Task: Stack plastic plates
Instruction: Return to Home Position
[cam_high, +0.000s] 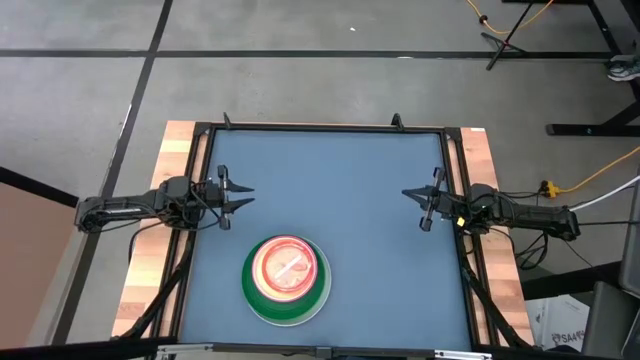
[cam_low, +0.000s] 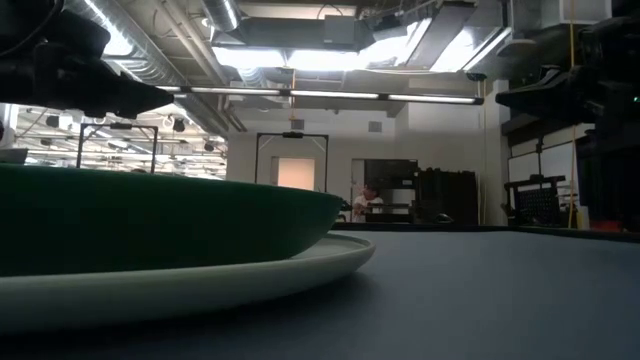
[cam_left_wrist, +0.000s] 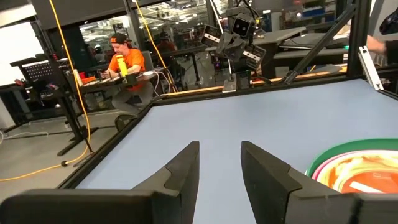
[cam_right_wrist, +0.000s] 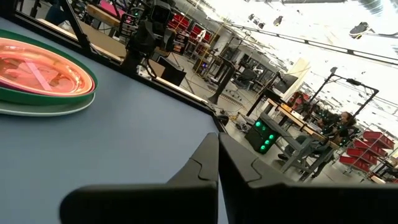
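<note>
We see the plastic plates (cam_high: 286, 279) in one stack near the table's (cam_high: 340, 170) front edge, pink uppermost. The left gripper (cam_left_wrist: 219, 149), fingers narrowly parted, and the right gripper (cam_right_wrist: 217, 140), fingers pressed together, hover empty at opposite sides; we judge stacking complete, with only settling both arms home required

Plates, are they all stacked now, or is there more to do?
Looks done: the plates sit in one pile, white at the bottom, dark green next, pinkish ones on top. Nothing is held: the left hand and right hand are empty at the table's sides. No loose plate shows.
</note>
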